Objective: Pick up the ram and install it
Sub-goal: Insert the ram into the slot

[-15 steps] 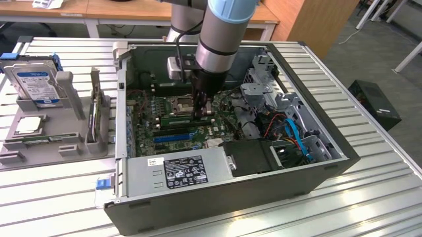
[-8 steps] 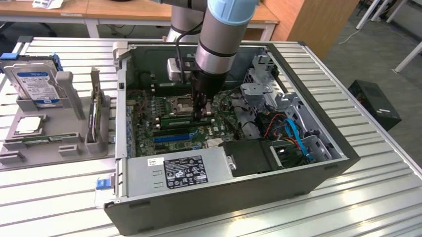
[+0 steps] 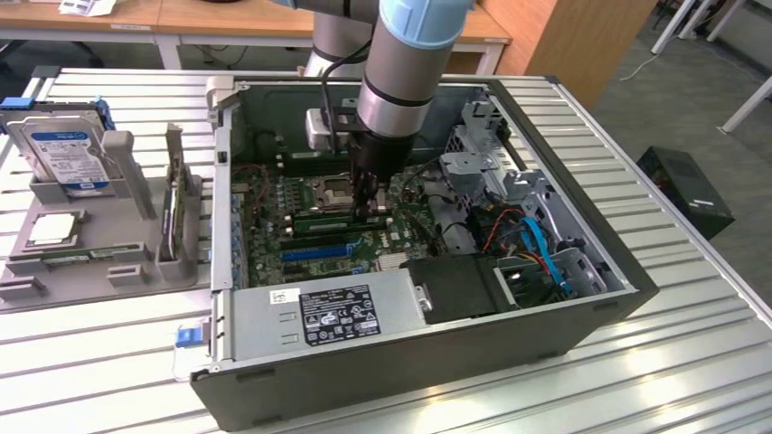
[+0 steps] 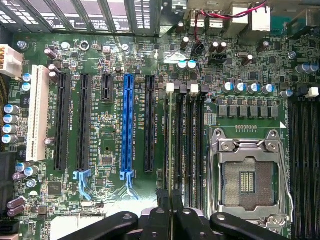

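Reaching down into the open computer case (image 3: 483,362) on the slatted desk (image 3: 711,362), the pincer (image 3: 368,215) is pinched almost shut on the thin top edge of the ram (image 4: 170,145). The ram stands edge-on along the memory slot of its bank farthest from the empty processor socket (image 4: 247,177), on the green motherboard (image 4: 107,130). Whether it is fully seated cannot be told. The fingertips (image 4: 161,210) meet near one end of the stick.
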Controlling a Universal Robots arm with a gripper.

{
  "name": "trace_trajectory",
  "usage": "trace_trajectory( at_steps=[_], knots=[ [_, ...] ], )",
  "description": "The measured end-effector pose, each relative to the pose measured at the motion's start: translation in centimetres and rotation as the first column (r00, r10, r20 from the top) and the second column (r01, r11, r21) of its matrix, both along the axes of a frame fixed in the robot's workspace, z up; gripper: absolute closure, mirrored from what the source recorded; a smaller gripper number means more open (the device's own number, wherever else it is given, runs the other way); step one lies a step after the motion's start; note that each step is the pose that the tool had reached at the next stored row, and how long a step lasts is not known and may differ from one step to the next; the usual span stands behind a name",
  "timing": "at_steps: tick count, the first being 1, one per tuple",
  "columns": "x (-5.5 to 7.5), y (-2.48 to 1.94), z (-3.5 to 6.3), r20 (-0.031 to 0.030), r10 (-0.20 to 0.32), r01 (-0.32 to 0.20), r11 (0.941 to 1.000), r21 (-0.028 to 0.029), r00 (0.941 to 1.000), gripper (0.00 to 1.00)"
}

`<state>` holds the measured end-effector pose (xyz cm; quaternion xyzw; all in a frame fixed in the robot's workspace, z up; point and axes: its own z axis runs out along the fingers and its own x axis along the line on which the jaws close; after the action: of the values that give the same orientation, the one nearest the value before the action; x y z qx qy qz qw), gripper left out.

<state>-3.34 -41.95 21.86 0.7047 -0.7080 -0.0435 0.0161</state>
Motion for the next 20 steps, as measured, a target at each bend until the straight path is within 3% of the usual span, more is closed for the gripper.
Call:
trace_trajectory(
  at_steps=[9, 10, 15, 20],
  knots=[
    [0.0, 0.0, -0.02, 0.0003, 0.0, 0.0, 1.0, 0.0006, 1.0, 0.87],
    [0.0, -0.01, -0.02, 0.0002, 0.0, 0.0, 1.0, 0.0004, 1.0, 0.81],
    [0.0, -0.01, 0.04, 0.0, 0.0, 0.0, 1.0, -0.0001, 1.0, 0.81],
    [0.0, -0.01, 1.0, 0.0001, 0.0, 0.0, 1.0, 0.0002, 1.0, 0.81]
  ],
)
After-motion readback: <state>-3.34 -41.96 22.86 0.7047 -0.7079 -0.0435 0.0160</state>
